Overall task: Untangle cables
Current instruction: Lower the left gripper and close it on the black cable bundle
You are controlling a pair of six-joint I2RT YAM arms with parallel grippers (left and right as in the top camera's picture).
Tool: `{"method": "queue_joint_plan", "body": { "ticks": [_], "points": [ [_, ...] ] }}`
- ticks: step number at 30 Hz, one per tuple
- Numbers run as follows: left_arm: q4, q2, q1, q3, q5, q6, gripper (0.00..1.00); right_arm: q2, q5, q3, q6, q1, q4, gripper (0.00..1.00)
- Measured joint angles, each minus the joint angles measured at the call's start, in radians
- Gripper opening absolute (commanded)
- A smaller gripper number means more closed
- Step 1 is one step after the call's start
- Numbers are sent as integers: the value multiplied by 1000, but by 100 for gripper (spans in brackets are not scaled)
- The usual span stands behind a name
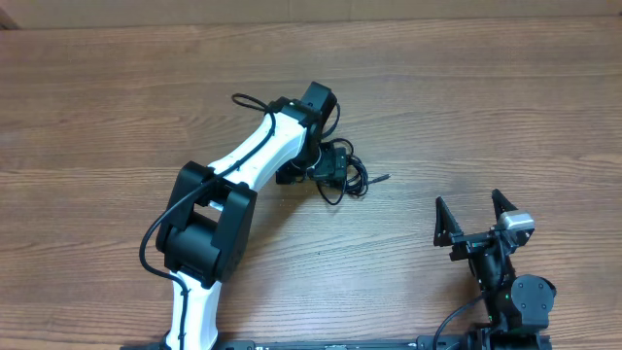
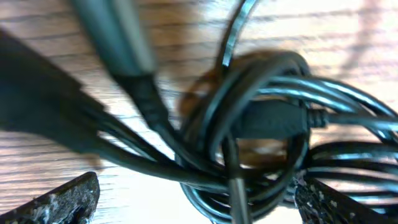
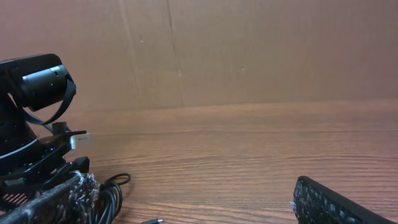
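tangled cables (image 2: 280,84) fill left wrist view, half hidden overhead.

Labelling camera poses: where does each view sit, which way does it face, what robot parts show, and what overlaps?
Overhead: above the table, facing straight down; left arm over the cables, right hand open, apart.
Left wrist: on the left hand, facing down, close on the cables; own fingertips in bottom corners.
Right wrist: low, facing across the table toward a brown wall; own fingertips at bottom edge.
Shared: right wrist and overhead both show the left arm and cables.
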Motion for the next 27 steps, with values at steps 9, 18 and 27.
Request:
{"method": "queue_joint_plan", "body": {
  "ticks": [9,18,27],
  "points": [
    [-9,0,0,-1,-29,-111,97,0,0,0,0,0,0,100],
    [8,0,0,-48,-54,-224,90,0,0,0,0,0,0,100],
    [32,-2,0,-59,-61,-248,34,0,0,0,0,0,0,100]
  ]
}}
